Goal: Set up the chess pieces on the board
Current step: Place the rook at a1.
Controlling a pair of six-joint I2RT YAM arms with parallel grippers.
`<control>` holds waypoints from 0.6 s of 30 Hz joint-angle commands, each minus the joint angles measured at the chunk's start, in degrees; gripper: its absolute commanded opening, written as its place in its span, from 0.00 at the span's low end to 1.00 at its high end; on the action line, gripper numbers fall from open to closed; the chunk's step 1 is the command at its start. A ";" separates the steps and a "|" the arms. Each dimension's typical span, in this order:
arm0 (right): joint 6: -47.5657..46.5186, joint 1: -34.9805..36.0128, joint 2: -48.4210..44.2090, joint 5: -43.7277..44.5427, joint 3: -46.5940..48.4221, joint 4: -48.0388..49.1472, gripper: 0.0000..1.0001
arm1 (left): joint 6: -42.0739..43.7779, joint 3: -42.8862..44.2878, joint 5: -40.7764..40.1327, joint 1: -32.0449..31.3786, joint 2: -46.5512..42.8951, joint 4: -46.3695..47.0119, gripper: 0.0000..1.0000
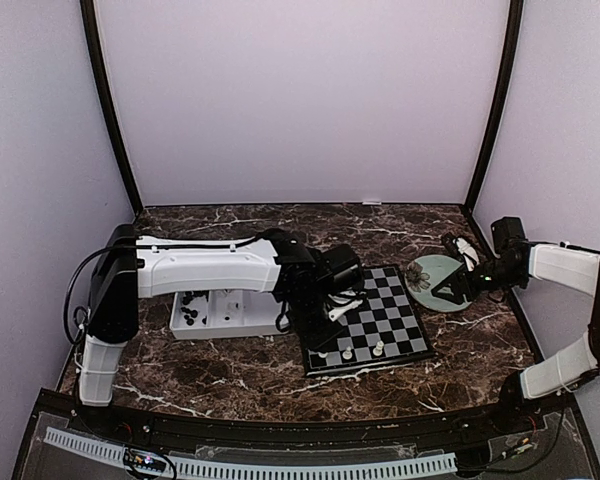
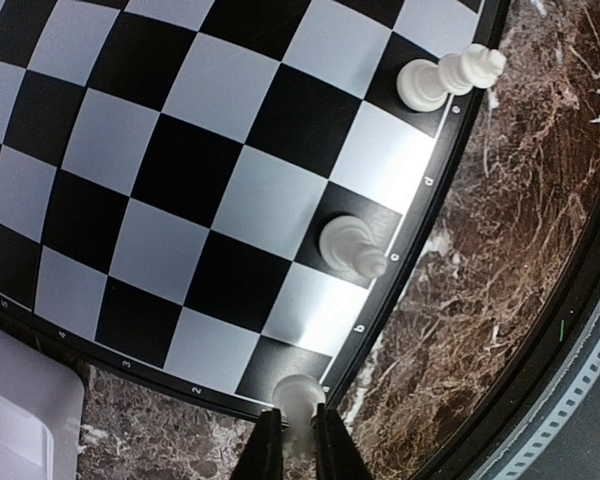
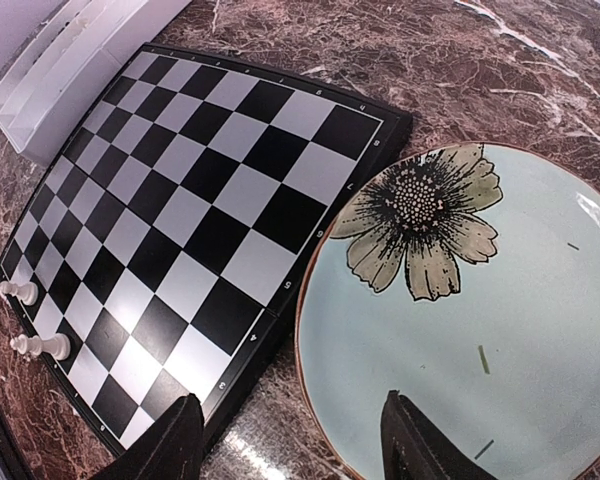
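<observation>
The board (image 1: pixel 400 322) of black and silver checks lies in the middle of the marble table. My left gripper (image 2: pixel 298 440) is shut on a white chess piece (image 2: pixel 300 393) right over the board's (image 2: pixel 180 150) near-left corner square. Two more white pieces (image 2: pixel 350 245) (image 2: pixel 445 78) stand along the same edge row, and from above they show as small white figures (image 1: pixel 347 353) (image 1: pixel 378 348). My right gripper (image 3: pixel 292 400) hangs open and holds nothing, over the plate (image 3: pixel 500 330).
A white tray (image 1: pixel 225 315) sits left of the board, under the left arm, with several black pieces (image 1: pixel 190 312) in it. The pale green flower plate (image 1: pixel 425 270) lies just right of the board. Dark frame posts and pale walls close the table's back and sides.
</observation>
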 commanded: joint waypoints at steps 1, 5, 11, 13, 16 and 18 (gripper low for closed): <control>-0.48 -0.12 -0.38 0.26 0.15 0.20 0.62 | -2.44 -1.44 -1.44 -0.25 0.46 -0.30 0.10; -0.48 -0.13 -0.13 0.26 0.12 0.23 0.62 | -3.08 -2.13 -0.83 -0.20 1.01 -0.12 0.10; -0.48 -0.13 0.08 0.26 0.15 0.20 0.63 | -2.94 -3.05 -0.91 -0.20 1.12 -0.27 0.10; -0.48 -0.13 0.06 0.26 0.15 0.18 0.62 | -2.93 -3.18 -0.88 -0.20 1.23 -0.33 0.10; -0.48 -0.13 -0.01 0.26 0.15 0.14 0.62 | -2.87 -3.32 -0.92 -0.20 1.44 -0.38 0.10; -0.48 -0.12 -0.02 0.26 0.15 0.14 0.62 | -2.92 -3.24 -1.00 -0.20 1.60 -0.44 0.12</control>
